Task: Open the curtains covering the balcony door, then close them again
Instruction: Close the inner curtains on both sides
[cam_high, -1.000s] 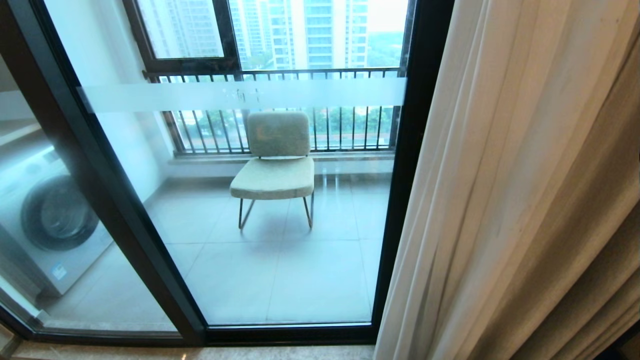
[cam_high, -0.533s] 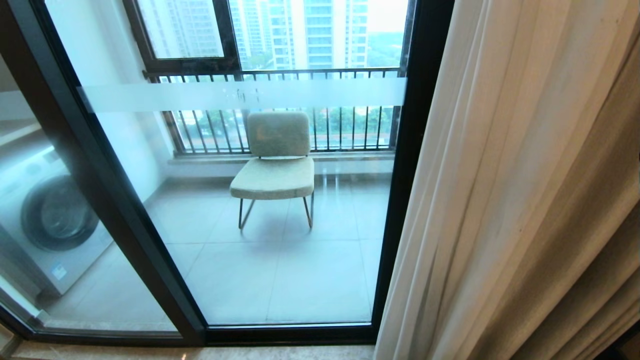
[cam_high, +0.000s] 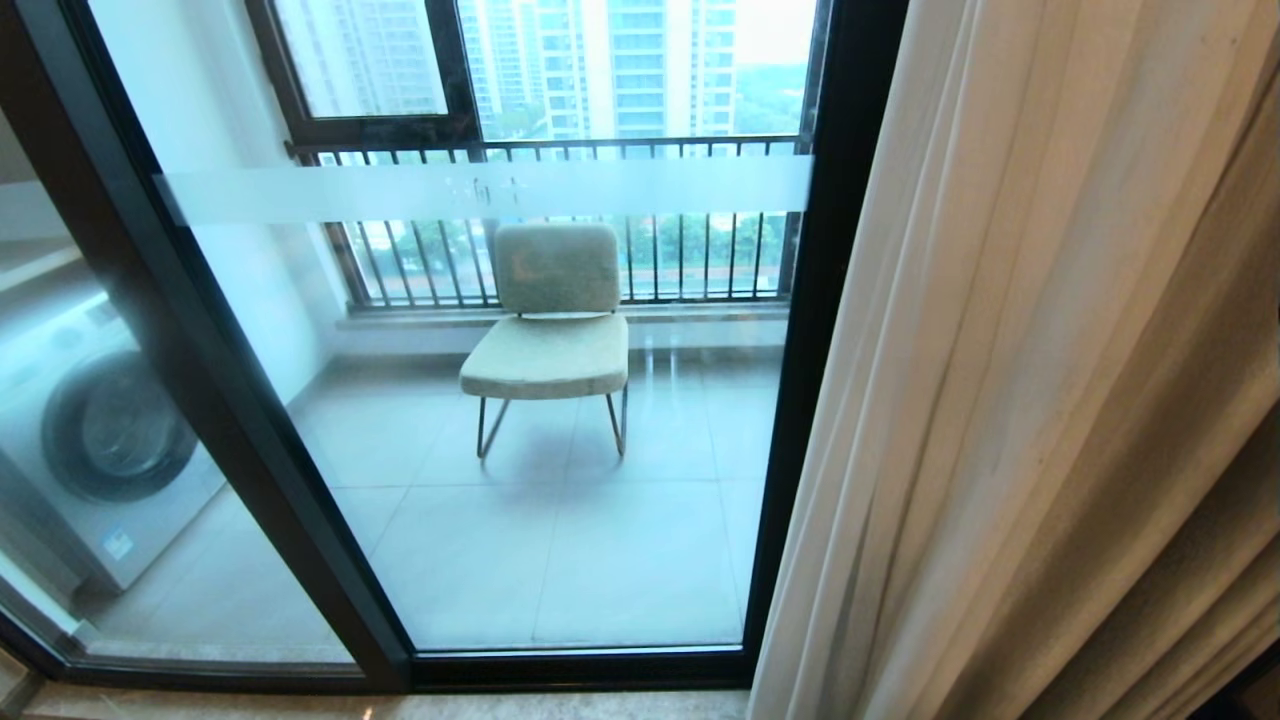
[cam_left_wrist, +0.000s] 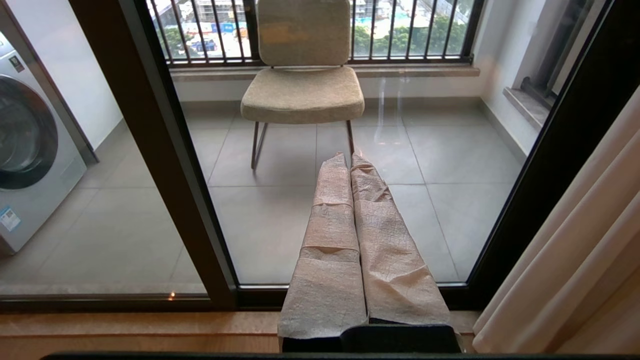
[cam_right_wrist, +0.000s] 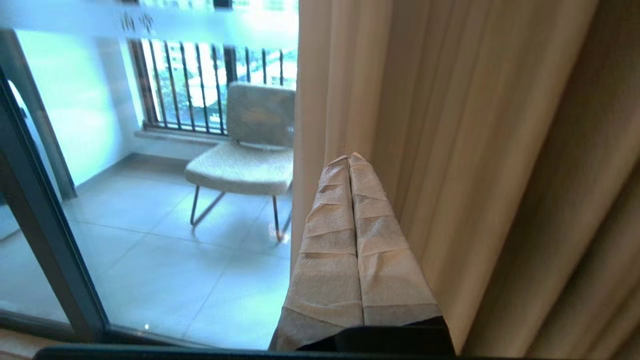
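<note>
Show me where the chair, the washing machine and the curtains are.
chair (cam_high: 548, 355), head view, on the seat cushion.
washing machine (cam_high: 115, 425), head view, on the round door.
curtains (cam_high: 1050, 380), head view, on the pleated folds right of the door frame.

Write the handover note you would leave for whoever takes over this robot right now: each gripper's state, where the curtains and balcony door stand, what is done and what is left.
Left gripper: shut, empty, pointing at the balcony door, touching nothing.
Right gripper: shut, empty, tips close to the curtains; contact cannot be told.
Curtains: bunched at the right side of the door. The glass is uncovered, with the chair and washing machine visible on the balcony behind it.
Done: the curtains stand open.
Left: draw them back across the door to close them.
</note>
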